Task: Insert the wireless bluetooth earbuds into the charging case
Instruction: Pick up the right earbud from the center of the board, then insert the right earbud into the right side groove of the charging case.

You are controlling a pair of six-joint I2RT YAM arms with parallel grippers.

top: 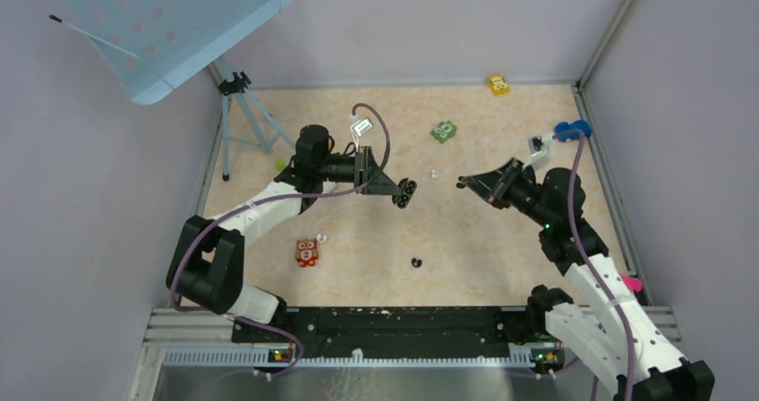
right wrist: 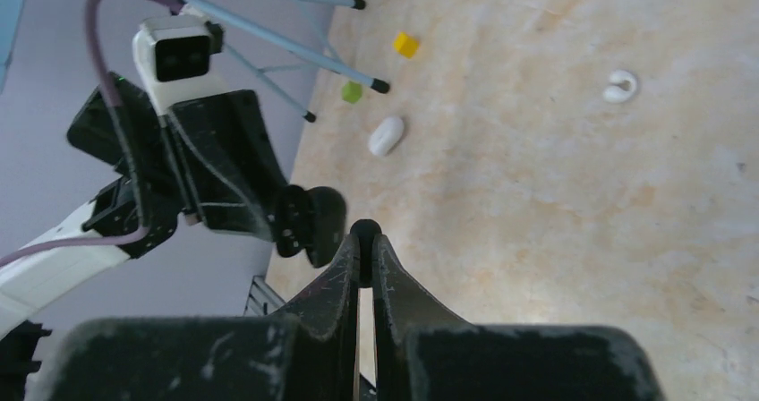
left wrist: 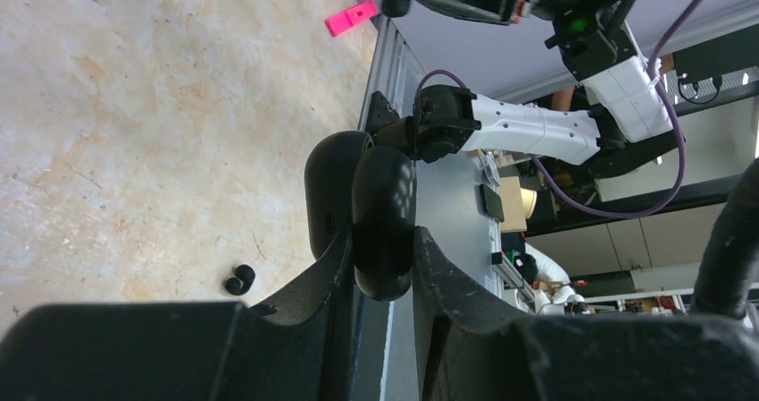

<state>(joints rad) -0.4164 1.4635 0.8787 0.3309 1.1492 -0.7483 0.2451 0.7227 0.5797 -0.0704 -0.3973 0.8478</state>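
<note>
Nearest, along the bottom edge, is the arms' mounting rail point(top: 385, 322). Beyond it, lower centre, a black earbud point(top: 417, 262) lies on the surface point(top: 501, 240), with a white earbud point(top: 322, 236) to its left. Mid-frame, the left claw point(top: 397, 192) clamps the open charging case point(top: 409, 185). The right claw point(top: 464, 183) faces it, pinched fully together, and it holds a black earbud. A second white earbud point(top: 434, 174) lies just beyond the gap.

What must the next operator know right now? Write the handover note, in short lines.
Left gripper: closed on the black charging case, held off the table, lid apparently open.
Right gripper: shut, raised, facing the case; it pinches a black bud.
Buds: black earbud on the table ahead of the bases; white earbud between the two grippers; another white piece beside the owl toy.
Done: case in hand. No bud visibly seated.
Left: seat the right gripper's bud in the case, then pick up and seat the other black one.
</note>
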